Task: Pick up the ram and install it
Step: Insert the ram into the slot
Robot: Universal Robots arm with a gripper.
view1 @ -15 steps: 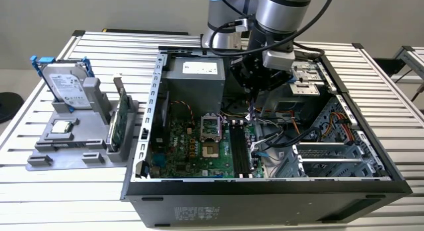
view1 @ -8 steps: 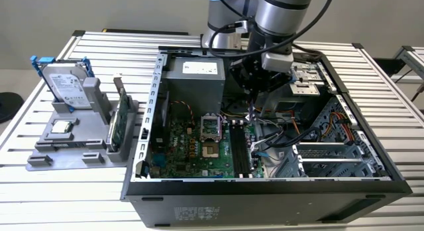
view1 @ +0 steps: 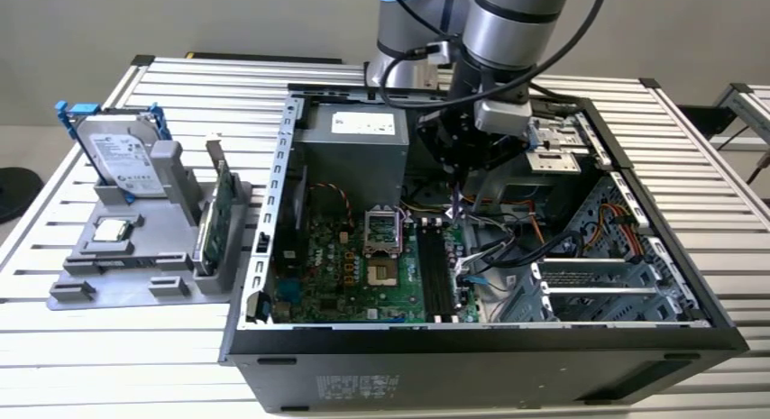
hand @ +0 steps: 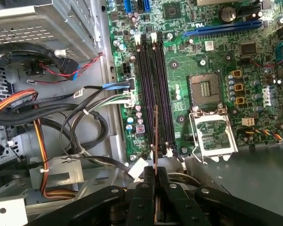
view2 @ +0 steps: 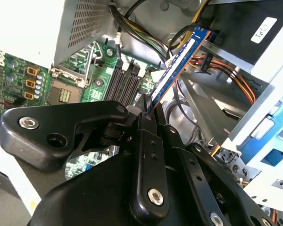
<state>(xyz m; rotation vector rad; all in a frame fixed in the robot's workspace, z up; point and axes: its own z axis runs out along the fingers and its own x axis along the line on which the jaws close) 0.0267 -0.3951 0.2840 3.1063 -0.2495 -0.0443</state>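
One open computer case [view1: 481, 347] lies on the slatted bench [view1: 108, 365], nearest the exterior view. Inside it sits one green motherboard [view1: 349, 266] with a row of black slots [hand: 153, 89] and one CPU socket [hand: 212, 134]. Above these hangs the single pincer [view1: 463, 158], its black fingers [hand: 142, 197] closed tight on one ram [view2: 177, 68], which sticks out edge-on from between them, over the slots and not touching them. Farther left on the bench, one grey holder [view1: 132, 248] carries one hard drive [view1: 121, 162] and one green card [view1: 216, 212].

Silver-grey arm [view1: 511, 22], black hand [view2: 146, 120]
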